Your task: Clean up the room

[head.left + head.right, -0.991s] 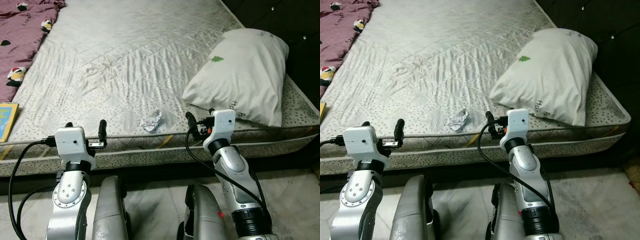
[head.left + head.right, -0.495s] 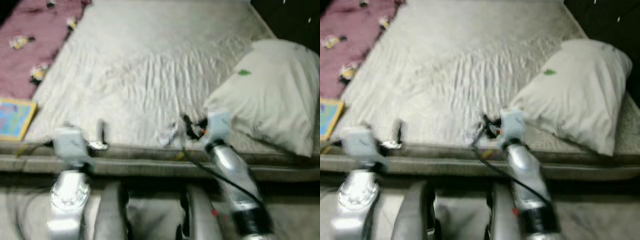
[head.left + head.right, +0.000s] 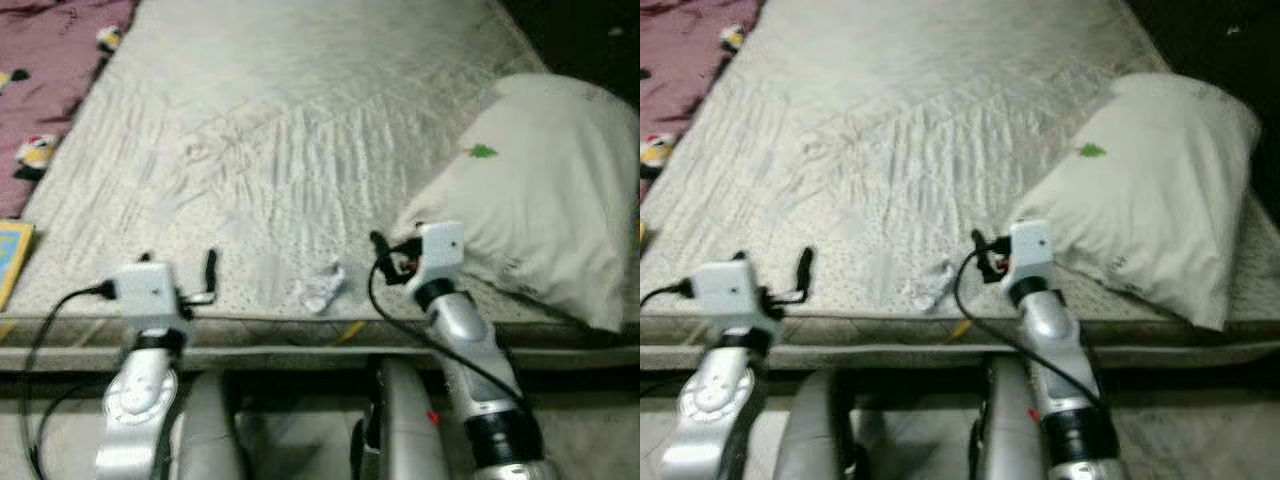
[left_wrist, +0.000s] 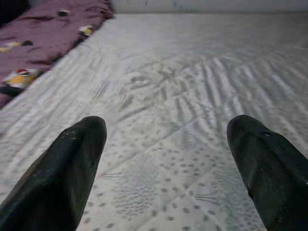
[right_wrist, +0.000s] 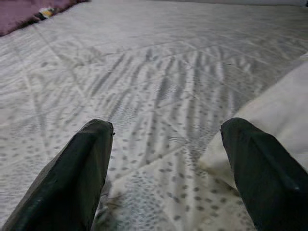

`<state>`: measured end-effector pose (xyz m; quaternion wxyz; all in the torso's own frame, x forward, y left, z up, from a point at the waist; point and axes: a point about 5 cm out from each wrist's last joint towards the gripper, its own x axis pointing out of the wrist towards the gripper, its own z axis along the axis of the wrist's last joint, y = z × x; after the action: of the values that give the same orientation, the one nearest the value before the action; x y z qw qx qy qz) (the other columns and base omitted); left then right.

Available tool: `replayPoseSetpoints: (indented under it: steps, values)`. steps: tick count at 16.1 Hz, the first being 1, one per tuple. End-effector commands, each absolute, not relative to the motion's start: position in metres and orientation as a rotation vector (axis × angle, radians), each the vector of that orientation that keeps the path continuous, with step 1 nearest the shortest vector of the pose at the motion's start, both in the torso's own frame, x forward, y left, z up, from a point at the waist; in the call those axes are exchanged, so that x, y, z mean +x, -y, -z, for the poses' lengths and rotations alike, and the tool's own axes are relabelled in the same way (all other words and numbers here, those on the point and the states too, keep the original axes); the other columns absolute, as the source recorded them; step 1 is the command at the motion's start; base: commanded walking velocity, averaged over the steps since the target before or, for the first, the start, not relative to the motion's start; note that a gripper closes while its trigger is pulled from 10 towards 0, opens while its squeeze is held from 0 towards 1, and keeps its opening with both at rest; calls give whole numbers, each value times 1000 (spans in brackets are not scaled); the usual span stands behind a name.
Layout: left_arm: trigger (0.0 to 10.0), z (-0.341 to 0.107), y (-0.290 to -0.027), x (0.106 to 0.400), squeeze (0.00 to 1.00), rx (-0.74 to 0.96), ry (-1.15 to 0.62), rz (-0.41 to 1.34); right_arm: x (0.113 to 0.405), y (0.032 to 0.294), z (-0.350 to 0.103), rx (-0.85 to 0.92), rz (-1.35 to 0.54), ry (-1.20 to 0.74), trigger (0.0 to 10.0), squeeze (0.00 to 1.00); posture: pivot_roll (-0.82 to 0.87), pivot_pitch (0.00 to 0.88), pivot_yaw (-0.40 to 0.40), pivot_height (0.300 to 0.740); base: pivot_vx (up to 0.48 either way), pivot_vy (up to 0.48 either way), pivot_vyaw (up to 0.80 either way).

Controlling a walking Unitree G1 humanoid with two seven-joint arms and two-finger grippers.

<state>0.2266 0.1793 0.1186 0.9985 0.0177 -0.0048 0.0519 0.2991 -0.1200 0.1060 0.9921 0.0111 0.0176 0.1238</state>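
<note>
A crumpled white paper ball [image 3: 320, 286] lies on the grey quilted mattress [image 3: 290, 120], close to its front edge. My right gripper [image 3: 398, 241] hovers open over the mattress just right of and slightly beyond the paper, beside the pillow. Nothing is between its fingers [image 5: 82, 168]. My left gripper [image 3: 178, 263] is open above the mattress's front strip, well left of the paper. Its fingers [image 4: 72, 163] point across bare mattress with nothing between them.
A large white pillow [image 3: 545, 190] with a small green tree mark lies at the right. A purple patterned blanket [image 3: 45, 60] covers the far left of the bed. A yellow and blue book [image 3: 10, 262] sits at the left edge. A dark headboard stands beyond the pillow.
The view shifted and blurred as I moved closer to the bed. Both grippers now reach over the mattress edge, and the paper ball sits nearer me than the right gripper's fingertips.
</note>
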Motion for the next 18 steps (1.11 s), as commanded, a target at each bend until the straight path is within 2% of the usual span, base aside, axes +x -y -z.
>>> replayPoseSetpoints:
  steps: [1, 6, 9, 18]
  values:
    - [10000, -121, -181, 225, 0, 34, 10, -106, 299, 115, -104, 21, -263, -53, 10000, 0, 27, 149, -20, 550, 0, 0, 0]
    - [10000, -125, -181, 223, 0, 50, 17, -110, 304, 93, -101, 8, -372, -72, 10000, 0, 42, 171, -9, 500, 0, 0, 0]
    - [10000, -127, -181, 220, 0, 45, 14, -95, 308, 75, -100, -14, -456, -68, 10000, 0, 58, 196, -11, 500, 0, 0, 0]
    - [10000, -129, -183, 203, 0, 75, 1, -122, 322, 16, -101, 30, -619, -70, 10000, 0, 132, 179, -59, 500, 0, 0, 0]
